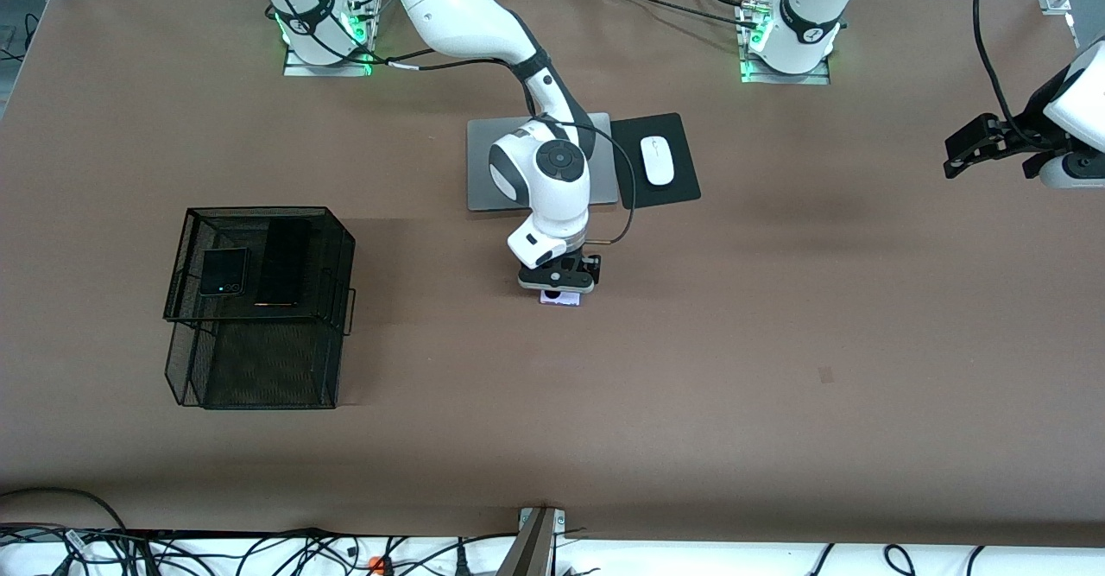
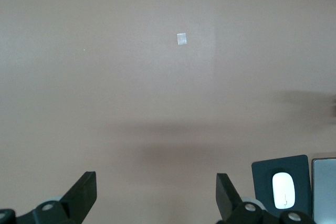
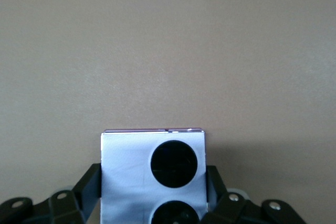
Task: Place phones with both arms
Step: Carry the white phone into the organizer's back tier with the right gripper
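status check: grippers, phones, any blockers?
Right gripper shut on lavender phone, mid-table. Left gripper open, waiting high. Two black phones on mesh rack. Nothing blocking.

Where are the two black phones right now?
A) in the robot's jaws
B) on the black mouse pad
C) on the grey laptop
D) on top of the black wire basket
D: the small squarish black folded phone and the long slim black phone lie side by side on the black wire mesh basket.
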`<state>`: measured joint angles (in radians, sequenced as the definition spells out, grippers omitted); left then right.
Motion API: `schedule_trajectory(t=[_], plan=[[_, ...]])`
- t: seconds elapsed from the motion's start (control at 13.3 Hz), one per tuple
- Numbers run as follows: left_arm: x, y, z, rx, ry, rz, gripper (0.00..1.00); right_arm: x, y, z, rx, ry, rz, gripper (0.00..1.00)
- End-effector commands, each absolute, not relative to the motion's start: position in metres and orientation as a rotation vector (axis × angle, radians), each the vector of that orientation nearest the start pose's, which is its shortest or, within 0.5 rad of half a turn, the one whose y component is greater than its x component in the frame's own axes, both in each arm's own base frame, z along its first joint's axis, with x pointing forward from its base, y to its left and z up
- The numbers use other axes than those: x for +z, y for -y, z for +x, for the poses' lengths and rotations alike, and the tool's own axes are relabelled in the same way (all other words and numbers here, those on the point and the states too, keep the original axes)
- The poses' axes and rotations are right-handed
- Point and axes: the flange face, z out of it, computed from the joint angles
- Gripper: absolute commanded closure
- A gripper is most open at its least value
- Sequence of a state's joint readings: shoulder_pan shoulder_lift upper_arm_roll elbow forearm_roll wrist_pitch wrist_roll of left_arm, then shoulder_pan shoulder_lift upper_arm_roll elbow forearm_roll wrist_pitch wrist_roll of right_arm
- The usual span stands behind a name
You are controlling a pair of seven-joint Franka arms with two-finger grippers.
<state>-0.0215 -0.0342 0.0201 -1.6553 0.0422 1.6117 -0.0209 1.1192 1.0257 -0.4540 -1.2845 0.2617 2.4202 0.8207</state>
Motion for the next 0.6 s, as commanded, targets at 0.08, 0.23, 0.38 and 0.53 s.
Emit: schedule_trajectory(t=[0.08, 0.23, 0.38, 0.53], plan=[[0.616, 0.003, 0.547, -0.006, -0.020, -3.077, 0.00, 0.246, -0.542, 0.543, -0.351, -0.172, -3.137, 0.80], [0.616, 0.010, 0.547, -0.009, -0.034, -3.077, 0.00, 0.295, -0.539, 0.547, -0.303, -0.192, -3.156, 0.80], [0.616, 0.006, 0.546, -0.004, -0.024, -3.079, 0.00, 0.355, -0.531, 0.547, -0.214, -0.222, -3.171, 0.80], [0.617, 0.010, 0.547, -0.011, -0.031, -3.078, 0.00, 0.404, -0.502, 0.553, -0.116, -0.187, -3.187, 0.80]])
